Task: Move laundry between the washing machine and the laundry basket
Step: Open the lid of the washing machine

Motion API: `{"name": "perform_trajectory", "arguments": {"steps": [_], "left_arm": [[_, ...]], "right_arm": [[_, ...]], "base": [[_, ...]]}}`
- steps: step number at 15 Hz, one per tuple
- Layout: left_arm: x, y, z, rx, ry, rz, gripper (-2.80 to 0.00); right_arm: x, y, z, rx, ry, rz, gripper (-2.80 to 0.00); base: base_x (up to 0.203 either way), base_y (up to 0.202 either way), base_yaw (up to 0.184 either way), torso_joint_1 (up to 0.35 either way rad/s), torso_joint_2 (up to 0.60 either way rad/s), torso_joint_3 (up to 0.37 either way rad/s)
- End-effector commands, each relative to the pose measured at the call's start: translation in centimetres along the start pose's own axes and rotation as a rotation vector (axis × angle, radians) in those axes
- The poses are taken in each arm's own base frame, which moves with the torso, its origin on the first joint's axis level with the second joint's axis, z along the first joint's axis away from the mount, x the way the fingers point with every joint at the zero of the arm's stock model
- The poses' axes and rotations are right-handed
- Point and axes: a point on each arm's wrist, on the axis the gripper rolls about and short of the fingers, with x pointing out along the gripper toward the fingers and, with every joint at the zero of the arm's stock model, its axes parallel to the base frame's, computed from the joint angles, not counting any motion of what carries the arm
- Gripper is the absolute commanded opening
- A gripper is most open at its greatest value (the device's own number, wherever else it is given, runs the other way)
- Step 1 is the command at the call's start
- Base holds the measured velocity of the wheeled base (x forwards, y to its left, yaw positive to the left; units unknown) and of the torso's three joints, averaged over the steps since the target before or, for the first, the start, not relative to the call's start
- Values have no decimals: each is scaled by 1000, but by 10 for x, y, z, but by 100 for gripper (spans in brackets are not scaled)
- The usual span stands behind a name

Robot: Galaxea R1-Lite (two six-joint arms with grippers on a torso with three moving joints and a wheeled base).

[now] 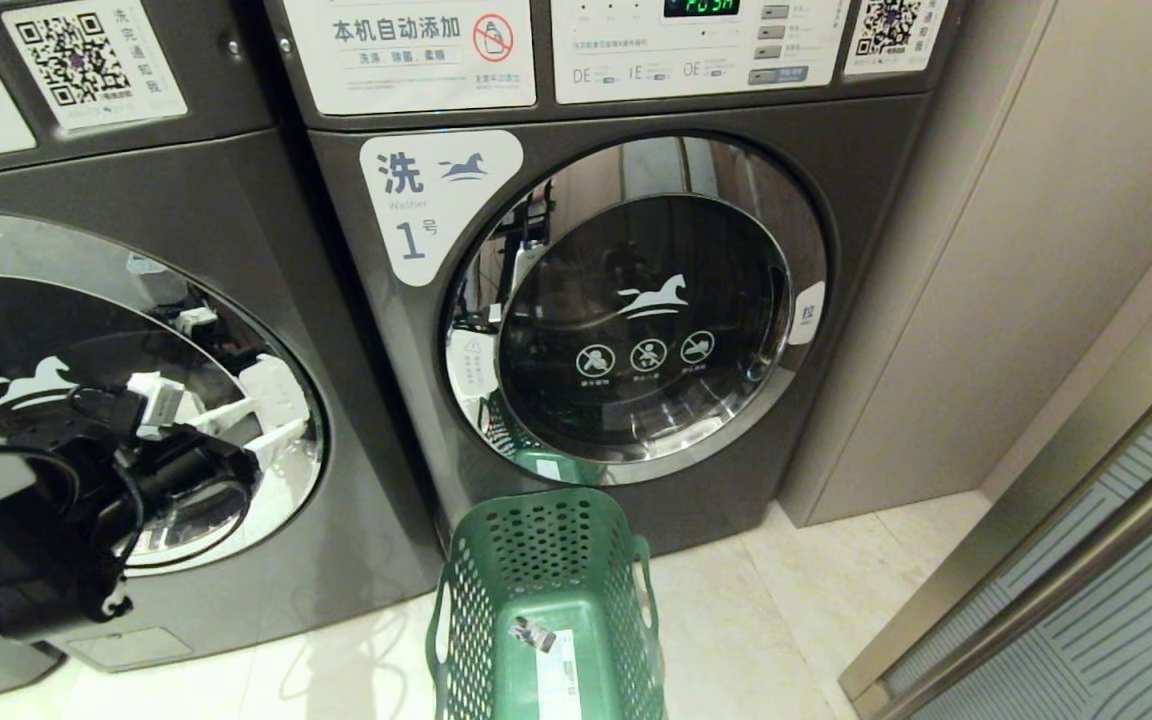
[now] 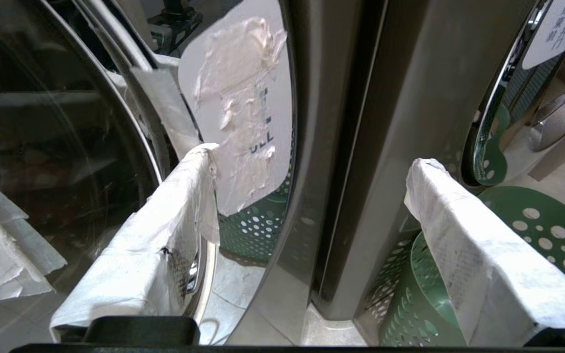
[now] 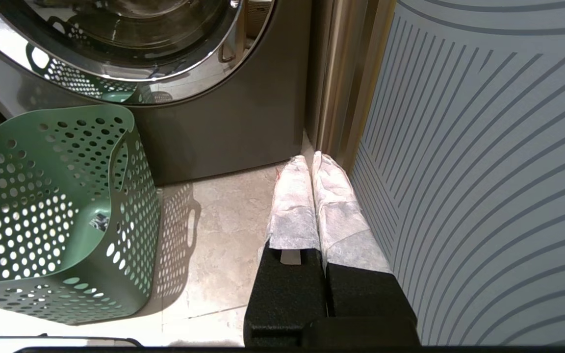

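The washing machine (image 1: 186,180) is the dark grey front-loader at the left, its round chrome-rimmed door (image 2: 42,122) closed; its number label is out of view. My left gripper (image 1: 251,415) hangs open in front of that door's right edge, beside a tattered white pull sticker (image 2: 243,108); nothing lies between the white-wrapped fingers (image 2: 165,235). The green laundry basket (image 1: 536,540) stands on the floor before the neighbouring machine, with a white sticker and a small dark-and-grey patterned piece on its bottom. No laundry shows in any view. My right gripper (image 3: 312,159) is shut and empty, low over the floor.
The machine labelled 1 (image 1: 416,200) stands in the middle, door closed, with the basket (image 3: 66,196) against its base. A beige wall panel (image 1: 986,250) and a striped glass door (image 3: 483,147) close off the right side. Pale floor tiles (image 1: 786,600) lie right of the basket.
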Motion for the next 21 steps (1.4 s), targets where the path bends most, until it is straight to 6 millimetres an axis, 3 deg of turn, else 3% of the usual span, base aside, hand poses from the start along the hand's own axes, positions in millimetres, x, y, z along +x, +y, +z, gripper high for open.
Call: {"name": "perform_trajectory", "arguments": {"steps": [1,13,21], "left_arm": [[1,1,-4,-1,2,-1,0],[-11,19,3,15,-17,46,0],[-3,21,3,29,-36,37,0]], "right_arm": [[0,0,0,0,2,0,-280],[0,0,0,0,2,0,-280],[0,0,0,0,2,0,-280]], "base": [[0,0,0,0,0,0],[0,0,0,0,0,0],[0,0,0,0,0,0]]}}
